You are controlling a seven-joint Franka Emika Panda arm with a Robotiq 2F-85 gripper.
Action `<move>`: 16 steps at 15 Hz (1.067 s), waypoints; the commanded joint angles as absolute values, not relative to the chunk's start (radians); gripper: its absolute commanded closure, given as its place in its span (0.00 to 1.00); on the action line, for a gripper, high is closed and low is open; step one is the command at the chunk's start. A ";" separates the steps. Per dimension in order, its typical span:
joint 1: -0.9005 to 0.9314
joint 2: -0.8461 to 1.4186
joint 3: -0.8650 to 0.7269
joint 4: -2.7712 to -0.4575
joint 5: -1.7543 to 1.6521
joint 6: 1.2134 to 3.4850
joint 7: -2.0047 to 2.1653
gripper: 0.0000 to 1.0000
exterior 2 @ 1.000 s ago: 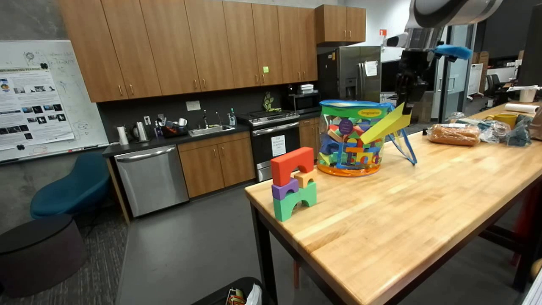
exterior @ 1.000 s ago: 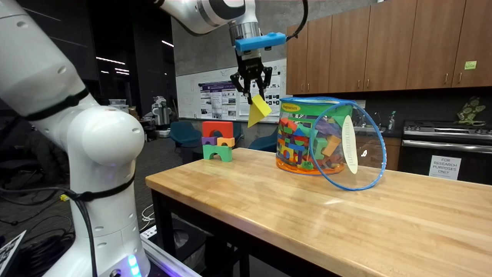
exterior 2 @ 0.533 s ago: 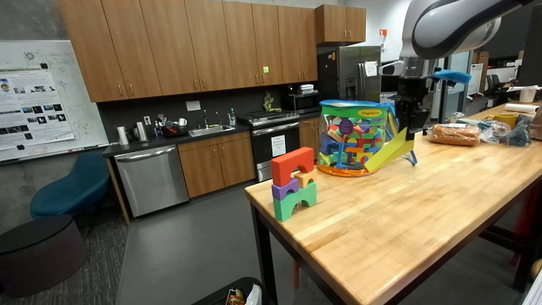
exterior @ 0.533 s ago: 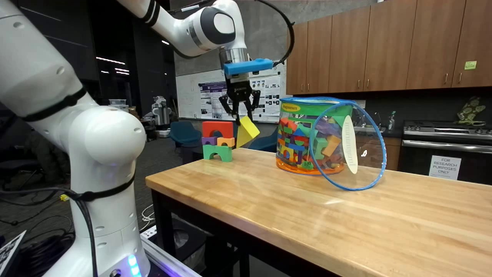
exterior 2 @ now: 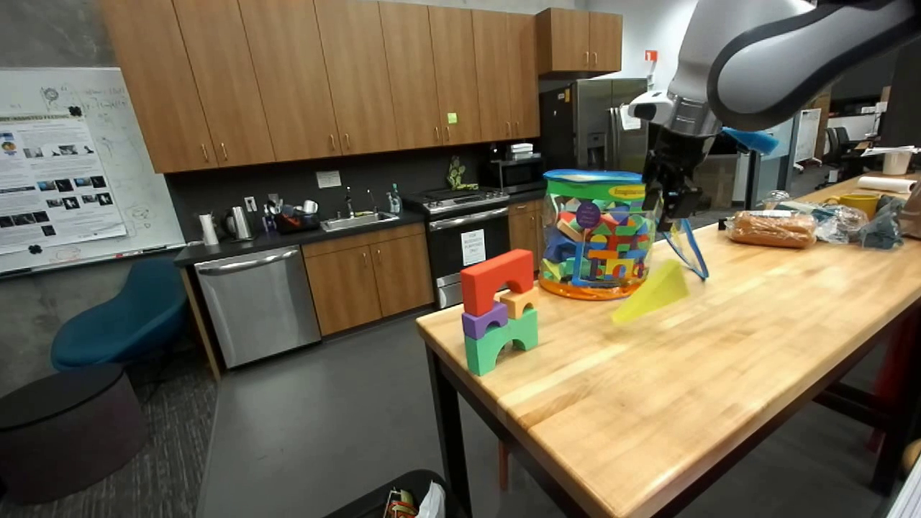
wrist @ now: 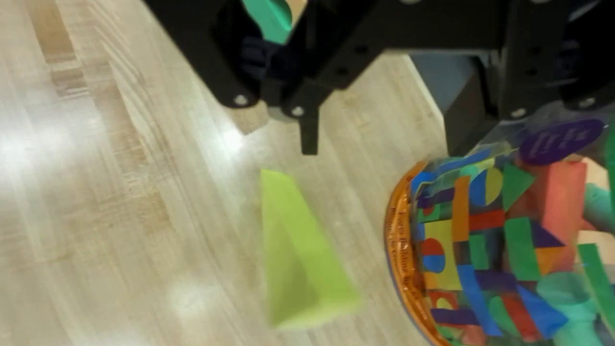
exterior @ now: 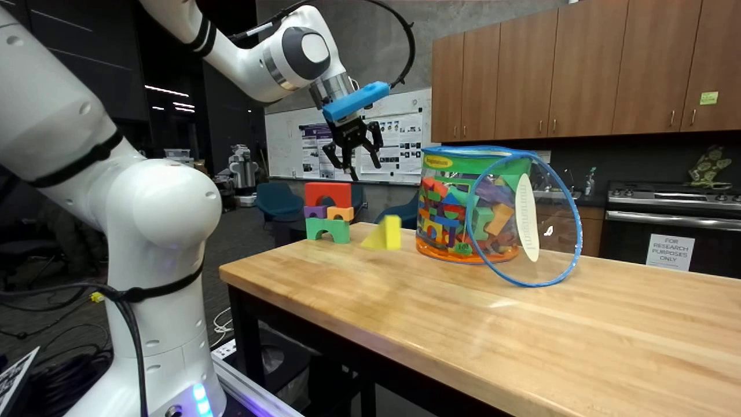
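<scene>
Both exterior views show the red arch (exterior: 327, 189) near your yellow wedge (exterior: 388, 235), wrist view doesn't; gripper (exterior: 366, 171) hangs spread, clear above that wedge.

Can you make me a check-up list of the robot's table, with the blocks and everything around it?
Surface: light wooden table, a little shiny.
Main things: yellow wedge, blurred, below the tool; I can't tell whether it touches the table. Block stack, red on top, green at the bottom. See-through tub of blocks.
Clutter: wrapped loaf and yellow mug, farther along.
Tool: open, holding nothing.
Cables: black cable looping above the tool.
Surroundings: wooden cabinets, stove, blue chair.
</scene>
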State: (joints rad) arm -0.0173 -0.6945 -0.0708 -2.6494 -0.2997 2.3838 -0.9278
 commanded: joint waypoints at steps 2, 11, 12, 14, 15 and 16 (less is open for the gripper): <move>-0.071 -0.760 -0.040 -2.739 -0.456 2.547 -0.813 0.00; -0.129 -0.648 -0.066 -2.761 -0.563 2.530 -0.715 0.00; -0.127 -0.621 -0.078 -2.756 -0.560 2.533 -0.721 0.00; -0.130 -0.570 -0.090 -2.744 -0.559 2.539 -0.724 0.00; -0.133 -0.544 -0.093 -2.737 -0.560 2.543 -0.720 0.25; -0.132 -0.514 -0.101 -2.728 -0.557 2.545 -0.725 0.26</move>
